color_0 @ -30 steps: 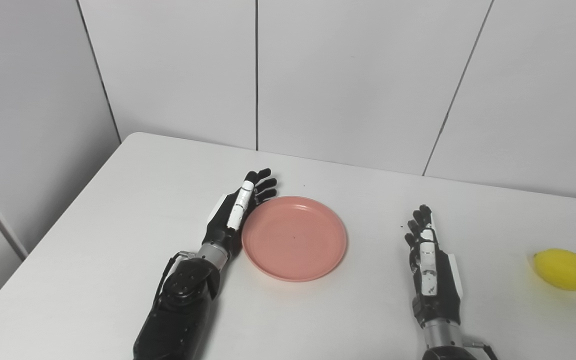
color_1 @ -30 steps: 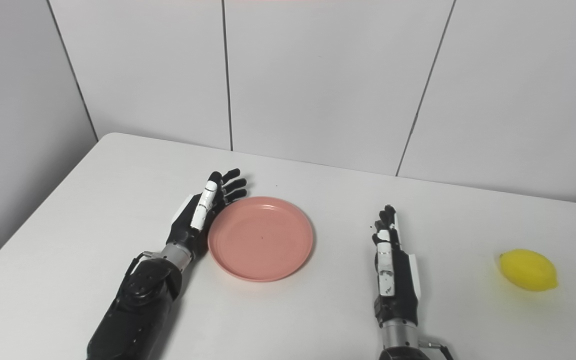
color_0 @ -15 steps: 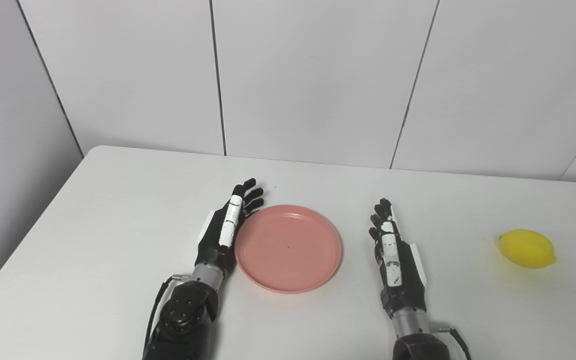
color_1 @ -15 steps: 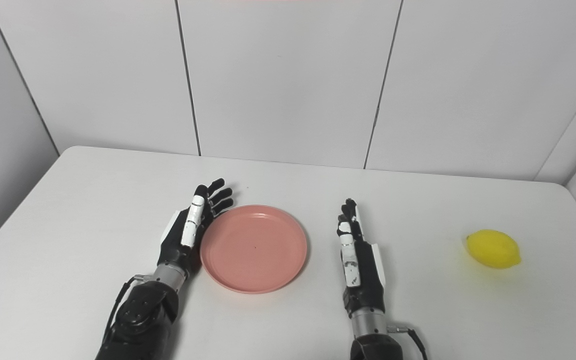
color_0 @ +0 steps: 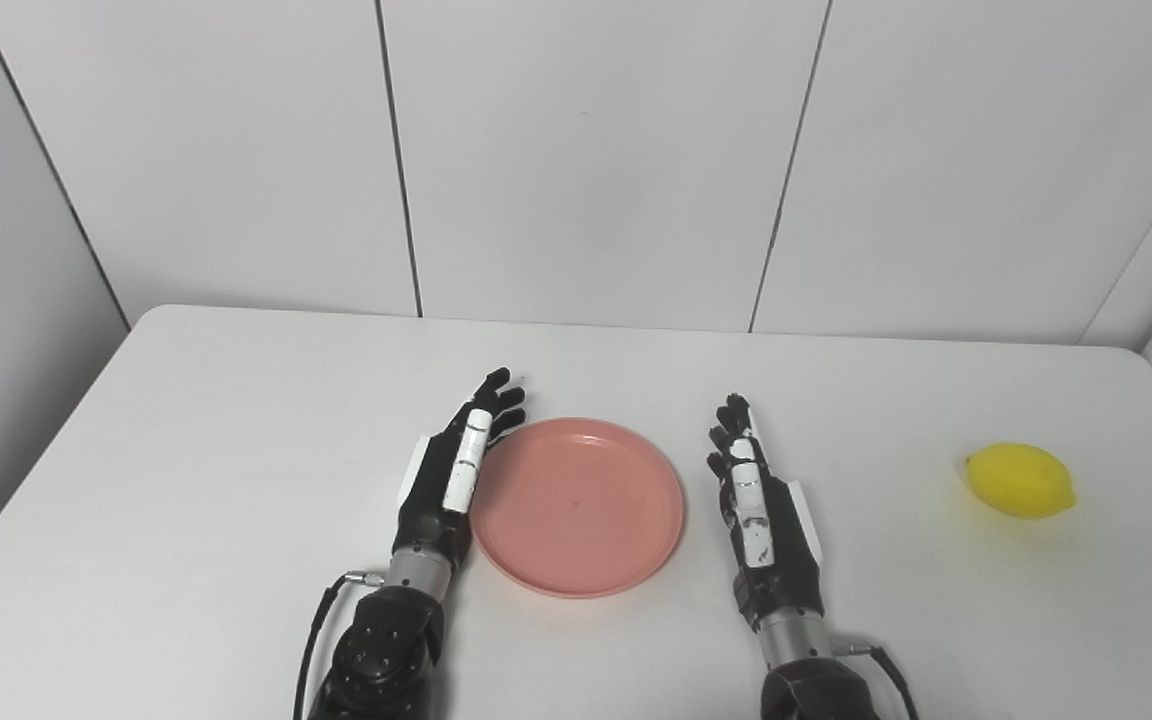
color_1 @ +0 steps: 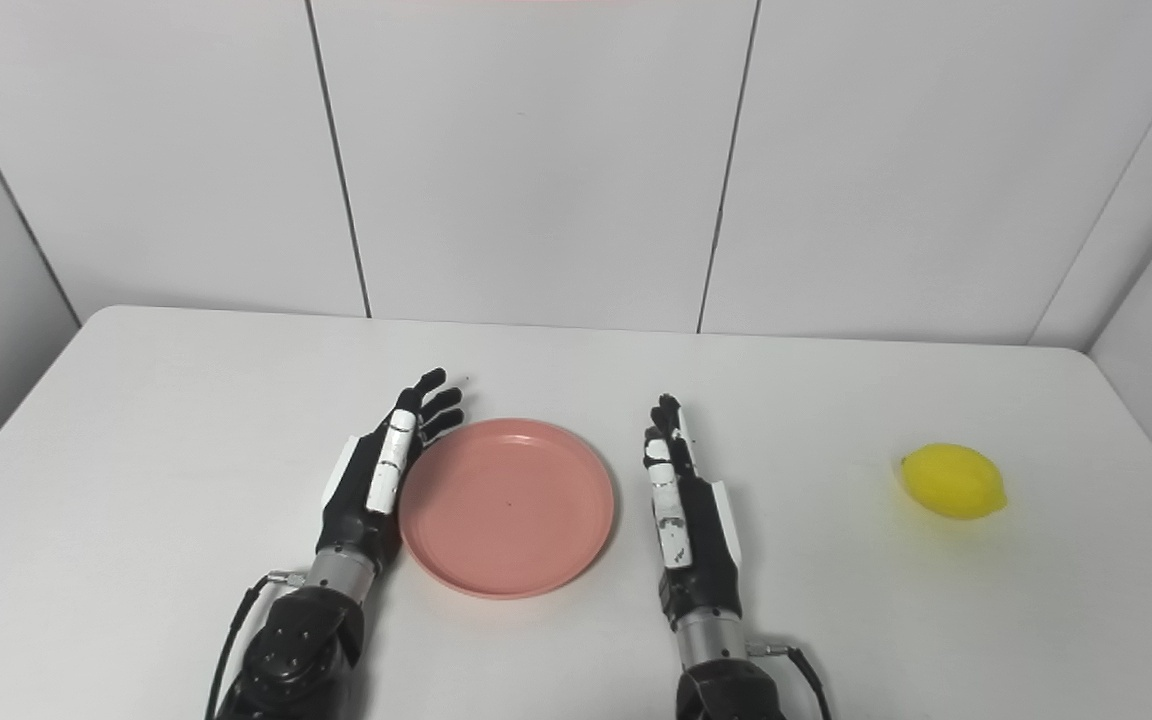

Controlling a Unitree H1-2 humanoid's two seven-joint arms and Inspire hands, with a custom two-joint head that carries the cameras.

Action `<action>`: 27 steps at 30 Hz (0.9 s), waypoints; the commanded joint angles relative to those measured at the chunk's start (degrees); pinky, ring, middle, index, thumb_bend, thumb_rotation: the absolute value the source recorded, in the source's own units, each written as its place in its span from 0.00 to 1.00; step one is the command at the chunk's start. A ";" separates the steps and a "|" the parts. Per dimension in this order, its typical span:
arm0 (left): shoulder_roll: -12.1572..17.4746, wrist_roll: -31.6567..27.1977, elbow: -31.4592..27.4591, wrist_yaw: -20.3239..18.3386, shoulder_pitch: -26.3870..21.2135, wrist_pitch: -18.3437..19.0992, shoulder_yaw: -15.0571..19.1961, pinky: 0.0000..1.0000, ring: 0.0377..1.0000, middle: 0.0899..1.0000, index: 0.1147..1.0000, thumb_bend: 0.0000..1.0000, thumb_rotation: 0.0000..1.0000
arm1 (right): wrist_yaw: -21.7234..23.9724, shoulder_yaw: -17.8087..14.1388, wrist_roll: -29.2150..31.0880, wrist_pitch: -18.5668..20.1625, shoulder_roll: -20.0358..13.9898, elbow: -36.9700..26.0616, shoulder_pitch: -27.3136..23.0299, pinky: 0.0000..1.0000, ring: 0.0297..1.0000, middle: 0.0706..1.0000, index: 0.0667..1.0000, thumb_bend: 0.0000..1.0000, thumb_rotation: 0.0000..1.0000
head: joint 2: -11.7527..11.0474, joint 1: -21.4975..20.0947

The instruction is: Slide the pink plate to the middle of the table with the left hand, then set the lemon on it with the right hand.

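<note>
Bright, even, diffuse light with no glare; both views are sharp throughout. Soft faint shadows lie on the matte white table (color_0: 186, 480) beneath the oval yellow lemon (color_0: 1020, 480).

wht table (color_0: 186, 480), grey wall panels (color_0: 586, 150)

Looks like a lab or test booth: plain white worktop (color_0: 186, 480), bare pale wall panels (color_0: 586, 160) with dark seams boxing it in on three sides, only a few props laid out, no household clutter.
</note>
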 commanded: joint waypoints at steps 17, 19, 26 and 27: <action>-0.63 1.34 -0.04 -1.55 1.20 -2.83 -2.77 0.94 0.96 0.98 0.98 0.55 1.00 | -0.50 -0.41 -0.43 -1.58 0.27 -1.69 -2.34 1.00 1.00 1.00 1.00 0.73 1.00 | -0.05 0.05; -0.70 1.08 -0.13 -1.92 1.32 -3.02 -2.97 0.95 0.97 0.98 0.98 0.55 1.00 | -0.52 -0.39 -0.42 -1.57 0.25 -1.83 -2.29 1.00 1.00 1.00 1.00 0.73 1.00 | 0.13 0.12; -0.98 -0.15 0.19 -3.48 1.63 -3.91 -2.98 0.97 0.98 1.00 1.00 0.57 1.00 | -0.62 -0.41 -0.32 -1.59 0.39 -1.85 -2.16 1.00 1.00 1.00 1.00 0.74 1.00 | 0.21 0.11; -0.98 -0.07 0.22 -3.48 1.64 -3.99 -2.98 0.97 0.98 0.99 1.00 0.57 1.00 | -0.68 -0.41 -0.37 -1.66 0.41 -1.83 -2.16 1.00 1.00 1.00 1.00 0.74 1.00 | 0.21 0.11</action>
